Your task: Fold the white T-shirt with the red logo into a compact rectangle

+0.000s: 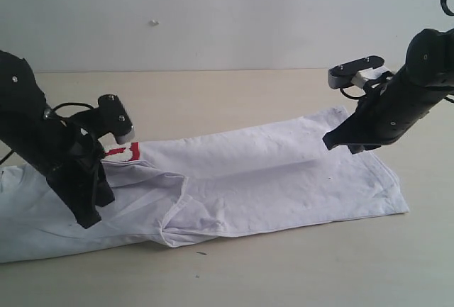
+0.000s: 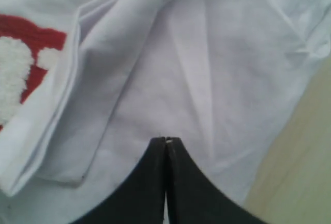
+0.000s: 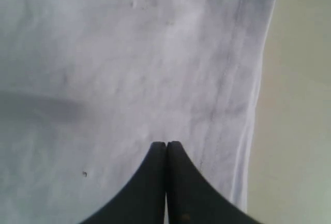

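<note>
Exterior view: a white T-shirt (image 1: 269, 179) lies partly folded along its length on a pale table (image 1: 284, 271), stretching from lower left to the right of the frame; a sliver of the red logo (image 1: 124, 152) peeks out at left centre; the left gripper (image 1: 89, 216) hovers just above the cloth at lower left; the right gripper (image 1: 340, 140) hangs over the shirt's right end.

Left wrist view: here the logo's fuzzy white letters show, under a folded edge; the left gripper's jaws are pressed together above the fabric; whether cloth is pinched cannot be told.

Right wrist view: the right gripper is closed, nothing visible between its jaws, above plain cloth near the hem, which only this view shows close; bare table lies beside it.
</note>
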`<state>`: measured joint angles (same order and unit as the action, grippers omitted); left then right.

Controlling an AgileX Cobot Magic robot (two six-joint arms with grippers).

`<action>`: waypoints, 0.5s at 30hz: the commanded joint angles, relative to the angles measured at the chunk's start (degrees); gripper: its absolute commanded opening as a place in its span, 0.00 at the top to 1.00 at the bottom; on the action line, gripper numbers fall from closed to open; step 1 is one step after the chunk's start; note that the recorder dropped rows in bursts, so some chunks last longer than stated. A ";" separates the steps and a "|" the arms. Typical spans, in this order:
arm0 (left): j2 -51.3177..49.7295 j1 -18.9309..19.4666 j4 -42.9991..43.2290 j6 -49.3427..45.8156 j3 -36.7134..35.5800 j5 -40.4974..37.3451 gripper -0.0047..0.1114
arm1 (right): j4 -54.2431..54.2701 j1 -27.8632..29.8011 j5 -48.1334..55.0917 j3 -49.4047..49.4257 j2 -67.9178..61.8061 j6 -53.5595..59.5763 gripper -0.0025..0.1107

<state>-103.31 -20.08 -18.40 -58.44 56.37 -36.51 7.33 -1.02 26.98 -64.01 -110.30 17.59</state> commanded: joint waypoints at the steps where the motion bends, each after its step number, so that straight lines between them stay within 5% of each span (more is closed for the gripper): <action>1: -1.31 0.10 4.61 1.80 0.23 2.95 0.94 | 0.12 -0.02 0.13 -0.38 0.30 0.40 0.98; 9: -1.31 -0.01 4.47 2.95 0.23 6.58 0.54 | 0.12 -0.02 -0.08 -0.38 0.30 0.40 0.98; 15: -2.05 -0.01 4.47 2.55 0.23 8.97 0.53 | 0.12 -0.02 0.37 -0.38 0.30 0.40 0.98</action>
<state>-104.80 -20.08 -14.01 -55.62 56.37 -29.81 7.33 -1.02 27.09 -64.01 -110.30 17.59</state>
